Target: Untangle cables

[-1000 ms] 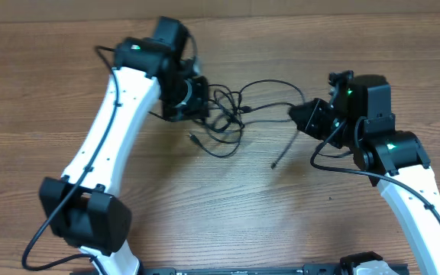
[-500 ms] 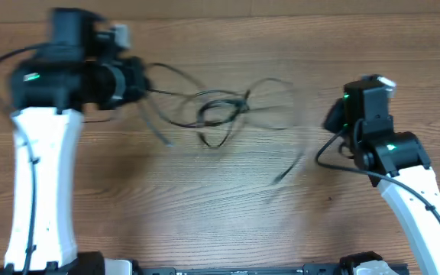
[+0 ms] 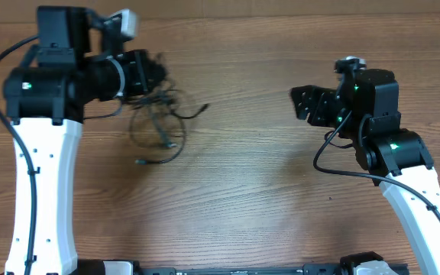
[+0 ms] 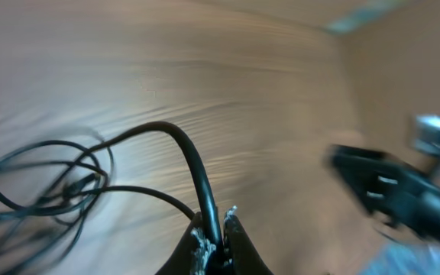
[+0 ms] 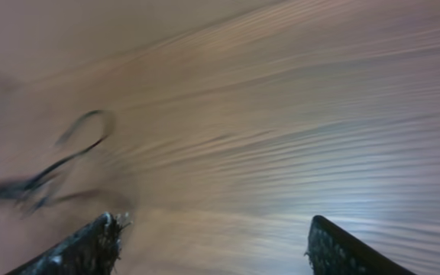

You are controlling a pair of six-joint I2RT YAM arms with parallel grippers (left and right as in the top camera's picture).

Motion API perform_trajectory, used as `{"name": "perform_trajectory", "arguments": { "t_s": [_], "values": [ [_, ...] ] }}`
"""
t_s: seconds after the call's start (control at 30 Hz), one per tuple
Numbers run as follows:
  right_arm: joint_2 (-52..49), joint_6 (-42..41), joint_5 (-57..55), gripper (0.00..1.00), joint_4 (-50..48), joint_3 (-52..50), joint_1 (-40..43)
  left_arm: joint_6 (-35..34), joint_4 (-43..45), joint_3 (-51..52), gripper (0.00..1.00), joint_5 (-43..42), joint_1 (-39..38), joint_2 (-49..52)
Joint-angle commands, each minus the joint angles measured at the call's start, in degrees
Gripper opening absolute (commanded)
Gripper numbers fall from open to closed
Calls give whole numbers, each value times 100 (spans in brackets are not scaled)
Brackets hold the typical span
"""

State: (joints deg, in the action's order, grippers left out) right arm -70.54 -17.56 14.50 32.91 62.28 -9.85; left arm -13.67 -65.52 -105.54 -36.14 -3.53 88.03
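The cables (image 3: 161, 122) are thin black cords bunched in a loose tangle at the back left of the wooden table, with one plug end (image 3: 139, 162) trailing toward the front. My left gripper (image 3: 157, 77) sits at the tangle's top edge, shut on one black cord. In the left wrist view that cord (image 4: 197, 172) rises from between the pinched fingertips of the left gripper (image 4: 215, 229) and curves left into the loops (image 4: 44, 183). My right gripper (image 3: 302, 103) is far to the right, open and empty. In the right wrist view its fingers (image 5: 98, 244) stand wide apart, and the cables (image 5: 48, 176) show blurred at far left.
The wooden table (image 3: 243, 191) lies bare between the two arms. The right arm's dark gripper (image 4: 403, 195) shows blurred at the right of the left wrist view. A thicker black wire (image 3: 334, 164) runs along the right arm.
My left arm swung left and dragged the whole tangle with it. My right gripper opened and let go of its cord, which slid away to the left.
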Motion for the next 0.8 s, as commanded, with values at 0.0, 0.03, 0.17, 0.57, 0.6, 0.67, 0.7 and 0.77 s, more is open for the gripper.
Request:
{"name": "perform_trajectory", "arguments": {
  "t_s": [0.0,0.03,0.17,0.57,0.6,0.67,0.7,0.77],
  "values": [
    [66,356,1062,78,37,46,-15,743,452,-74,4,-1458,-339,-83],
    [63,356,999,78,68,46,-15,780,603,-74,4,-1469,-404,-83],
    [61,354,542,77,278,46,-15,616,673,-74,6,-286,-439,-81],
    [61,459,74,81,776,44,-15,422,-852,-57,67,2168,-472,74],
    [61,459,74,82,798,44,-15,424,-881,-57,67,2111,-487,125],
    [61,459,70,81,844,42,-15,424,-925,-59,66,2015,-549,262],
    [61,459,66,81,874,42,-15,426,-933,-57,66,1943,-586,337],
    [61,457,-79,81,968,42,-15,522,-949,-57,66,1764,-721,553]
  ]
}}
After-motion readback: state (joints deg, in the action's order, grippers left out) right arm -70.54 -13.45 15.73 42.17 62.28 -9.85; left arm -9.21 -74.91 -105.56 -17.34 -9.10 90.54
